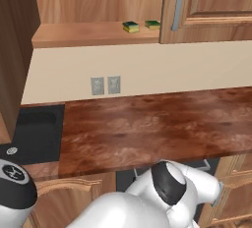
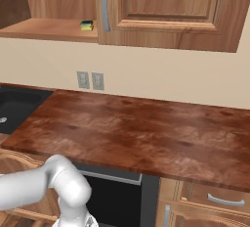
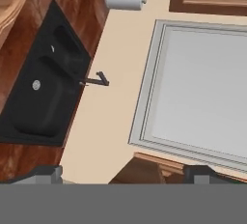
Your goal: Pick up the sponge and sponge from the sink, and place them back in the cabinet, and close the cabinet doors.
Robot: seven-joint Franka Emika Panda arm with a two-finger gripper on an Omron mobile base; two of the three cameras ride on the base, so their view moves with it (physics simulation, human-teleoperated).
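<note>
Wall outlets above wooden counter

Two small flat rectangular sponges, one and its twin at 3 o'clock of it, show dark green tops over yellow layers on the light wood-grain shelf of the mid-brown wall cabinet. At 6 o'clock runs a cream wall with two grey outlet plates, above a mottled reddish-brown countertop. The black rectangular double-basin sink carries a round silver drain and a slim dark faucet; a pale grey-framed window sits at its 3 o'clock.
</note>
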